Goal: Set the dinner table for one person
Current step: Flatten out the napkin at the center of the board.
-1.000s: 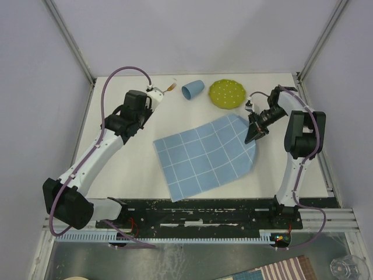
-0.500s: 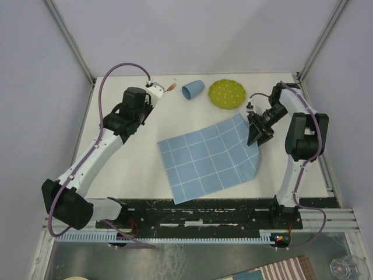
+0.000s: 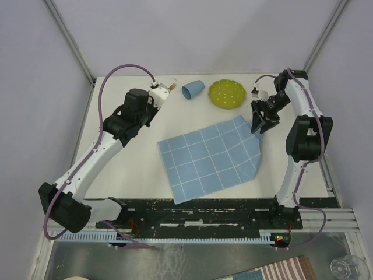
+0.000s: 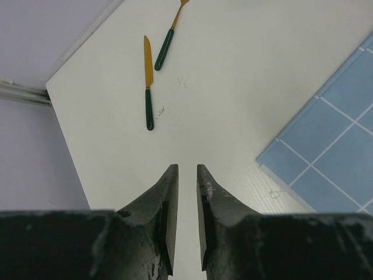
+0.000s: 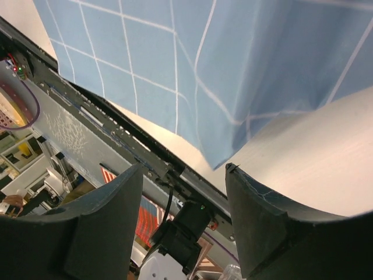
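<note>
A light-blue cloth with a white grid [image 3: 210, 154] lies spread out, its right end rumpled, in the middle of the white dinner table [image 3: 134, 157]. My right gripper [image 3: 261, 124] hovers open just above the cloth's far right corner. In the right wrist view that corner of the cloth [image 5: 233, 70] points between the spread fingers of my right gripper [image 5: 185, 168], apart from both. My left gripper [image 4: 187, 170] is open by a narrow gap, with bare table between its fingers. Ahead of it lie a yellow knife with a green handle [image 4: 148, 81] and a matching fork [image 4: 165, 44]. The cloth's edge [image 4: 332, 151] is to its right.
A blue cup [image 3: 192, 89] lies on its side at the back, beside a green dotted plate [image 3: 227, 93]. The table's back left corner [image 4: 49, 87] meets the wall. A black rail [image 3: 204, 213] runs along the near edge.
My right gripper opened, let go of the cloth's corner and drew back toward the far right. The cloth slid a little to the right and stayed rumpled at its right end. The left arm shifted slightly.
</note>
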Action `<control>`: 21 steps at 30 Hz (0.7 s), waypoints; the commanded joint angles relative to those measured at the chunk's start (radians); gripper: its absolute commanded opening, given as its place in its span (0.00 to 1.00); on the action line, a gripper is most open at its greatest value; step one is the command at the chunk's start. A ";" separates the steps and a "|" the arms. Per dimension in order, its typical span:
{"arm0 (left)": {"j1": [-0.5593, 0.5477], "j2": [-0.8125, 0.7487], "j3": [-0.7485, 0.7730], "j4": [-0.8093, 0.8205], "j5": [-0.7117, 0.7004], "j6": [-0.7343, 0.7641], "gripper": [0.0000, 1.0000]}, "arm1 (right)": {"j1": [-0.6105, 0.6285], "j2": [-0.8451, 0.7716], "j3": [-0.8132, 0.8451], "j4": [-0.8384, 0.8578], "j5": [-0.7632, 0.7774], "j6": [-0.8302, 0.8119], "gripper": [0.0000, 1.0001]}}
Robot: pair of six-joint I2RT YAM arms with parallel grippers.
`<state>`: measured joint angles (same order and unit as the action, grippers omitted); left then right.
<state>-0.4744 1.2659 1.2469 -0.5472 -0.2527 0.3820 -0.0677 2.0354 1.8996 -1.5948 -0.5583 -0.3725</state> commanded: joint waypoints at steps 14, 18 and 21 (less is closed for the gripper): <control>-0.026 -0.003 0.005 0.021 -0.009 -0.005 0.26 | 0.063 0.337 0.277 -0.068 0.016 -0.020 0.65; -0.027 -0.003 0.001 0.021 -0.013 0.002 0.26 | 0.144 0.364 0.320 -0.129 0.010 -0.073 0.51; -0.026 -0.009 -0.005 0.027 -0.021 0.007 0.26 | 0.215 0.361 0.311 -0.158 0.027 -0.102 0.48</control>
<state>-0.4953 1.2667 1.2457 -0.5480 -0.2604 0.3828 0.0483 2.3936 2.1780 -1.6024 -0.5236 -0.4072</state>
